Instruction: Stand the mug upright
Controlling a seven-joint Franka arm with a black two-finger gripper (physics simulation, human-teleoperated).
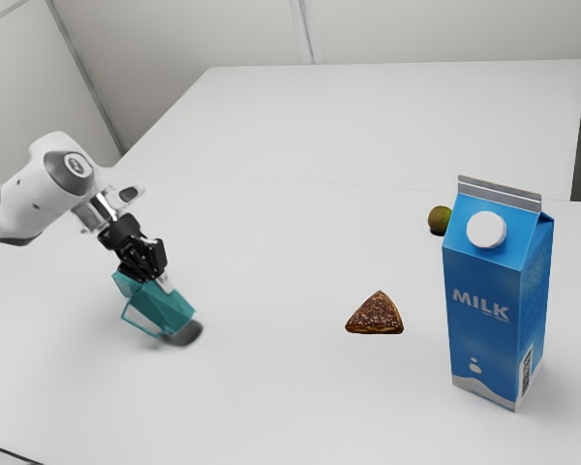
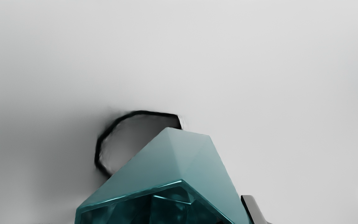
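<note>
Milk carton point(image 1: 492, 310), nearest in the exterior view, stands on the table point(image 1: 271, 407), well apart from the work; the pastry wedge point(image 1: 376, 315) and round fruit point(image 1: 440, 219) likewise lie clear of it. The teal mug point(image 1: 165, 308) is at the exterior view's left, tilted, its mouth toward the gripper point(image 1: 159, 279) and its base sloping down and away. Whether the base touches the table cannot be told; a dark patch point(image 1: 185, 335) lies beside it. The jaws appear closed to the thickness of the mug's wall, near the rim point(image 2: 129, 194): one grey fingertip point(image 2: 255, 211) lies against the outside, and a black sliver inside the mouth is probably its partner.

Step in hand, as judged: righting the mug. The hand should turn until the mouth faces upward, then lower gently until the base sits flat. Turning comes first, since the handle point(image 1: 141, 328), on the lower side, could meet the table early and lever the mug askew. A grip on one wall may let the body pivot; slow rotation limits this. Release is best delayed until the whole base bears evenly.
</note>
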